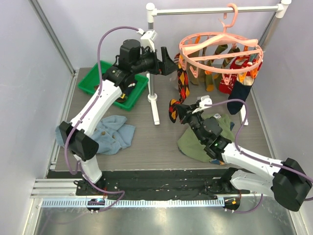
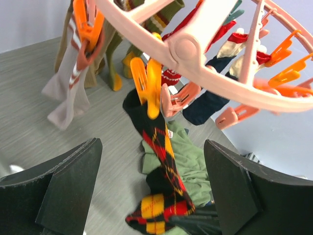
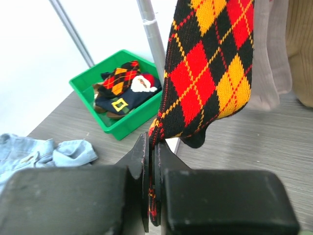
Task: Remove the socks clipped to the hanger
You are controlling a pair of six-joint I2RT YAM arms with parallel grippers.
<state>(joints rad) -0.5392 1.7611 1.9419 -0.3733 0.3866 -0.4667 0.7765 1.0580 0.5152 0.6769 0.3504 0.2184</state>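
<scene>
**Right gripper** (image 3: 151, 147): the jaws are closed flat on the lower end of the argyle sock (image 3: 205, 73), with fabric pinched between the pads. It sits below the left side of the hanger (image 1: 222, 70), well above the table (image 1: 161, 147).

**Argyle sock**: black with red and yellow diamonds. Its upper end is clamped in an orange peg (image 2: 149, 85) on the left part of the hanger ring. From the peg the sock runs down at a slant to the right gripper.

**Left gripper** (image 2: 151, 147): the jaws are wide apart and hold nothing. It is at ring height, just left of the hanger, and points toward the peg that holds the argyle sock. No contact with the peg, the ring or the sock is visible.

**Hanger**: hooked over the rail (image 1: 215, 10).

**Socks** (image 1: 234, 66): navy, red, tan, olive and striped beige ones hang from pegs around the hanger ring.

**Other items, located from the hanger:**
- Olive garment (image 1: 195, 142): on the table below the hanger, partly under the right arm.
- Denim garment (image 1: 115, 134): on the table, well to the left and nearer the arm bases.
- Bin (image 1: 105, 73): green, left of the hanger, beyond the rail post.
- Binned socks (image 3: 122, 90): a second argyle sock and a navy Santa-pattern one, lying in the bin.
</scene>
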